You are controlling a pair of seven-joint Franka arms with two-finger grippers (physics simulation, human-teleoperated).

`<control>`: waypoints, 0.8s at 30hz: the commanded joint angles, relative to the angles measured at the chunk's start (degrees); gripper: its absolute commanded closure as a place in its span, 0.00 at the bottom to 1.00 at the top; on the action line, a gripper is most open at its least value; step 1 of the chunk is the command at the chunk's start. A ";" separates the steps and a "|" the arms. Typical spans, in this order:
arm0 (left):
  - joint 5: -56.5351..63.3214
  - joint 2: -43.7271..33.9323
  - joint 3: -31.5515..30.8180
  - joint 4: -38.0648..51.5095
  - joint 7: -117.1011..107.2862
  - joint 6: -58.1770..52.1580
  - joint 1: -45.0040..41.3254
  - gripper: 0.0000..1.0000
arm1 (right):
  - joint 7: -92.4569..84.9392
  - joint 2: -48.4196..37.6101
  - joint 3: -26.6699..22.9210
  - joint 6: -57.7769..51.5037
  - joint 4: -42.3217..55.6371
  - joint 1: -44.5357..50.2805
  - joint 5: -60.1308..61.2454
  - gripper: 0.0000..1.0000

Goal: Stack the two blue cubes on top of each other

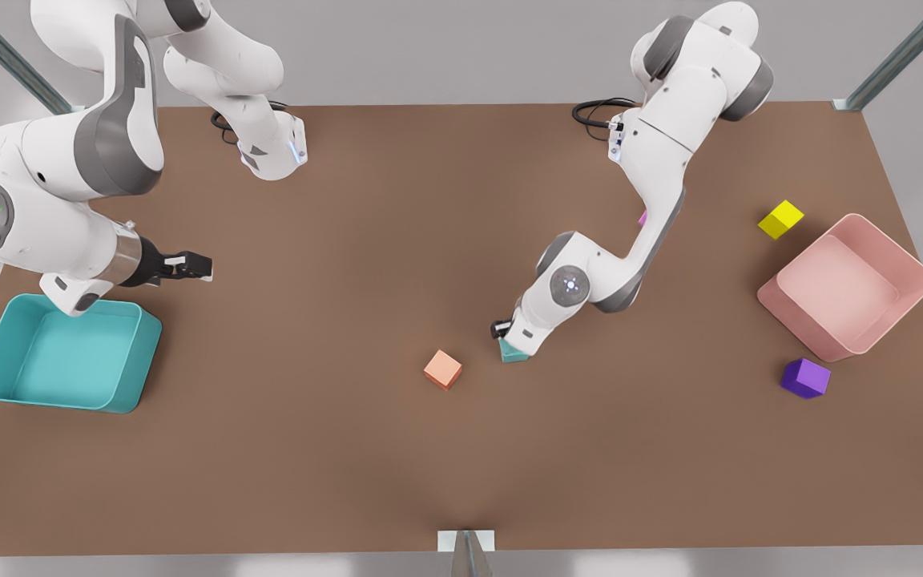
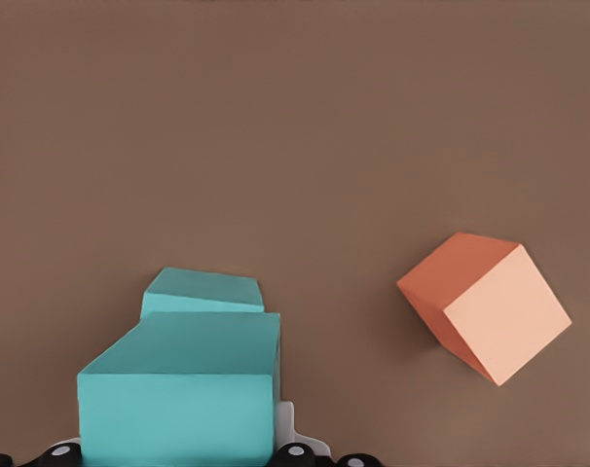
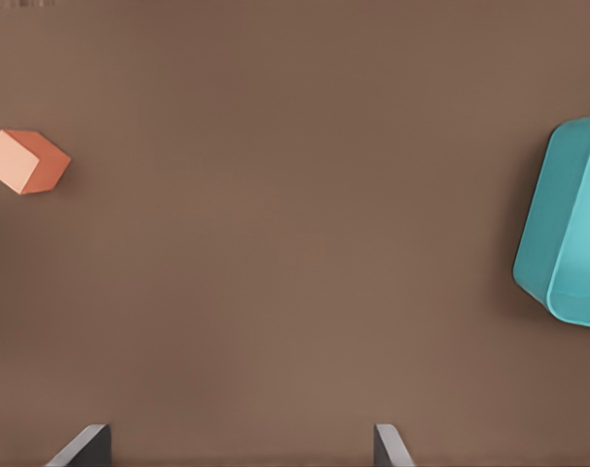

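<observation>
A brown table (image 1: 397, 208) stands before a plain, seemingly grey wall (image 1: 445, 48).

No readable text, labels, brand names, numbers or signs appear anywhere in these views. The cubes, the bins, the table and the robot arms all have plain, unmarked surfaces.
</observation>
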 commanded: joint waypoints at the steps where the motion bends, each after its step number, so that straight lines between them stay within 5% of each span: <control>1: 0.16 0.20 -0.01 0.22 -0.19 0.35 0.03 0.29 | 3.33 -0.08 0.01 -0.09 0.04 0.00 0.09 0.00; 3: 0.25 0.29 -0.01 0.22 -0.10 0.43 0.12 0.00 | 3.33 -0.08 0.01 -0.09 0.04 0.00 0.09 0.00; 16: 0.16 -5.25 -0.01 1.45 -0.36 -9.93 0.73 0.00 | 3.24 -0.17 -0.07 -0.53 0.04 -0.08 0.00 0.00; 20: 1.65 -9.73 0.08 25.16 2.96 -52.27 7.66 0.00 | 3.24 -0.17 -0.07 -0.53 0.04 0.00 0.00 0.00; 21: 6.30 -9.82 -0.19 29.57 18.49 -60.98 11.71 0.00 | 3.24 -0.17 -0.07 -0.53 0.04 0.00 0.00 0.00; 23: 11.32 -12.97 1.39 30.20 41.10 -64.96 14.53 0.00 | 3.24 -0.17 -0.42 -0.61 0.21 -0.35 0.00 0.00; 24: 10.89 -18.75 7.51 22.41 50.14 -61.64 13.75 0.00 | 3.15 -0.08 -0.42 -0.35 0.30 -0.79 -0.09 0.00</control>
